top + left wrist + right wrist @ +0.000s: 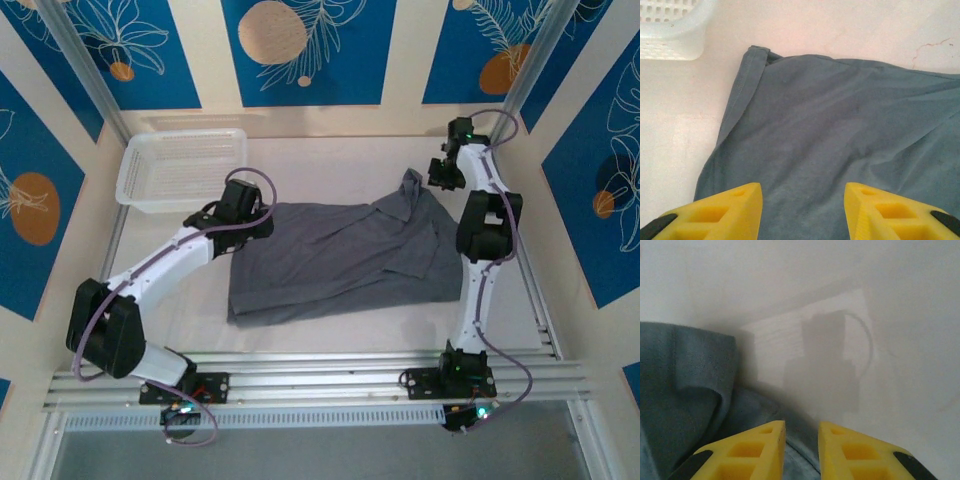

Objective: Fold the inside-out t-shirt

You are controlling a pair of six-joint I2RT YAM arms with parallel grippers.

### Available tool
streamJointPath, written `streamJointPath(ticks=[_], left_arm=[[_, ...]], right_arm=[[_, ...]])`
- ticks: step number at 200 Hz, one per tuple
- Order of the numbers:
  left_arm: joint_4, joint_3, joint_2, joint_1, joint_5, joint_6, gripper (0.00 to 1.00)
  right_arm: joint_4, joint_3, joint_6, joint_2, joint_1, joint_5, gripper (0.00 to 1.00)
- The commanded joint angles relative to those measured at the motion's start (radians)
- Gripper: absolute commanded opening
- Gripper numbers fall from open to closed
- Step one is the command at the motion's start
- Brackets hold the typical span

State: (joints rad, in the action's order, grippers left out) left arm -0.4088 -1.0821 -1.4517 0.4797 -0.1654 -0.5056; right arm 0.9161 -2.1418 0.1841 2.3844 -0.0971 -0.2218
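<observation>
Nearest the arm bases, the inside-out t-shirt (340, 255) lies on the counter (330, 160) between the two arms. Its near edge is a thick, slightly rumpled line that looks doubled over. The cloth spreads back as a rough rectangle, mostly flat with shallow creases.

At its far left corner the left gripper (802, 210) hovers high over the fabric. Its jaws are well apart with nothing between them, and a stitched edge runs just ahead of it. At the far right corner the right gripper (801, 440) sits beside a bunched peak of cloth that stands up off the counter. Its jaws are parted only a little and no fabric appears pinched between them.

Beyond the shirt, at the far left, the white basket (178, 200) stands apart from it.

The job looks partway done. The shirt seems laid out and perhaps folded once, but the raised corner needs flattening and further folds remain to make a compact packet.
</observation>
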Motion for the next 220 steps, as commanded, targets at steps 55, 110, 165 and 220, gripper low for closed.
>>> streamJointPath(ticks=[55, 110, 165, 220], left_arm=[[-0.005, -0.020, -0.052, -0.030, 0.047, 0.018, 0.47], [0.001, -0.029, -0.079, -0.033, 0.057, 0.019, 0.47], [-0.007, -0.027, -0.085, -0.035, 0.053, 0.029, 0.47], [-0.003, -0.022, -0.096, -0.036, 0.067, 0.029, 0.47]], right_arm=[[0.176, -0.206, -0.081, 0.130, 0.043, 0.040, 0.39], [0.196, -0.247, -0.109, 0.186, 0.058, 0.037, 0.51], [0.141, -0.279, -0.188, 0.229, 0.089, -0.095, 0.51], [0.133, -0.267, -0.225, 0.251, 0.091, -0.017, 0.55]])
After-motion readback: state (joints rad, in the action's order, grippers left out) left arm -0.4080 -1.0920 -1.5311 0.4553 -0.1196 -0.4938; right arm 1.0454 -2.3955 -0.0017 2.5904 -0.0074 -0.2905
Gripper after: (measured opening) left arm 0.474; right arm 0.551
